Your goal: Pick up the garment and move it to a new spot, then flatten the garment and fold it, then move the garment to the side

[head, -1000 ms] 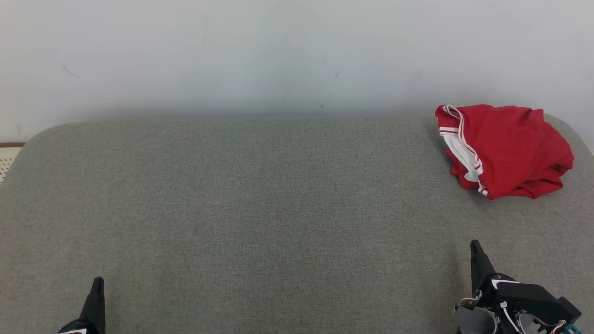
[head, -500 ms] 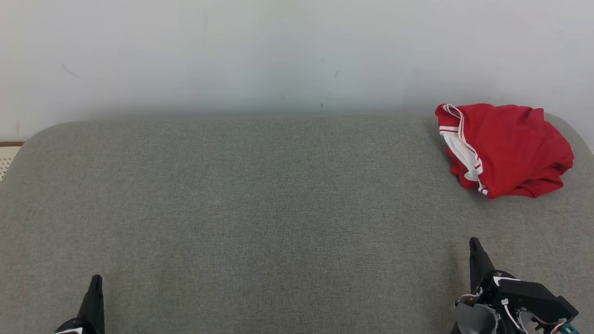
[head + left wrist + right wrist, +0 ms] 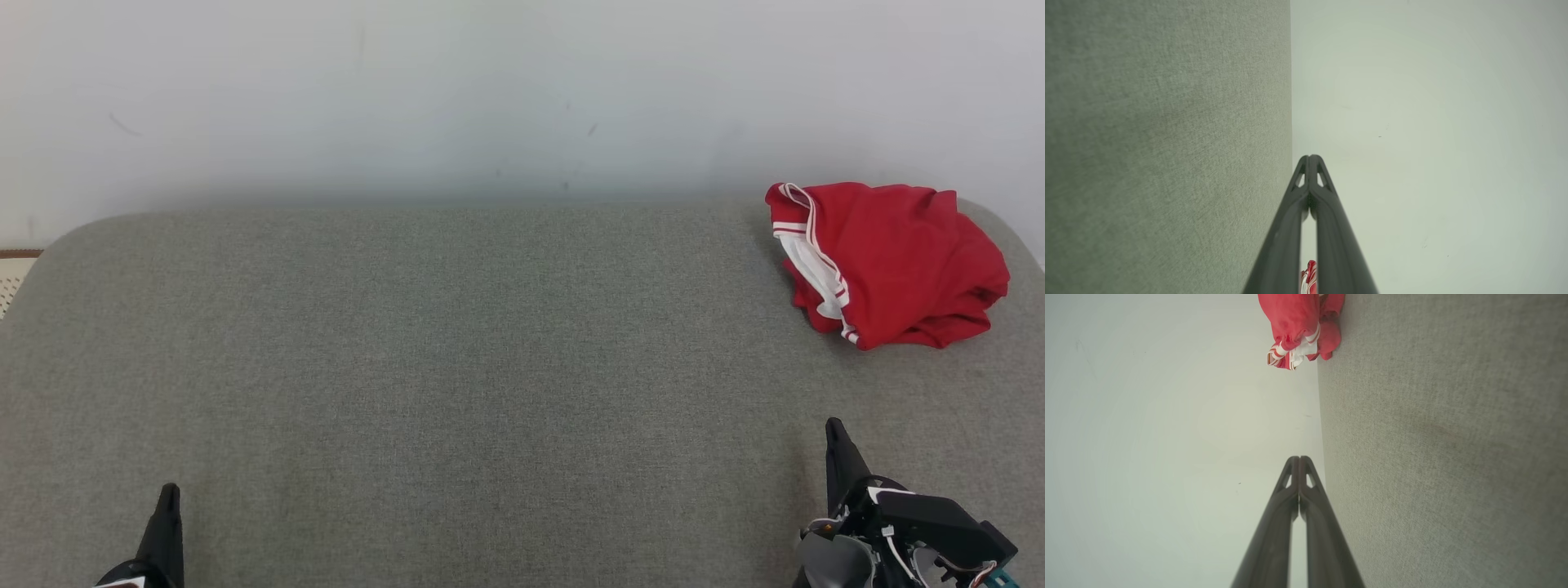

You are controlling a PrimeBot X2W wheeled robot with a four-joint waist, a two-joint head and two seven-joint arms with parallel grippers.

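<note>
A red garment [image 3: 886, 261] with white trim lies crumpled at the far right corner of the grey cushioned surface [image 3: 457, 367]. The right wrist view shows the garment [image 3: 1298, 326] at its top; a sliver of the garment [image 3: 1310, 279] peeks between the fingers in the left wrist view. My right gripper [image 3: 834, 433] is shut and empty near the front right, well short of the garment. Low at the front left, my left gripper [image 3: 169, 494] is shut with nothing in it. Both pairs of fingertips [image 3: 1309, 160] [image 3: 1299, 460] press together.
A pale wall [image 3: 490, 90] rises directly behind the grey surface. At the far left edge a strip of brown-edged patterned floor [image 3: 12, 273] shows beyond the surface's rounded corner. The broad middle of the surface lies between the grippers.
The picture has shifted very slightly over the last second, so the garment and both grippers sit a few pixels higher. Nothing was grasped or released.
</note>
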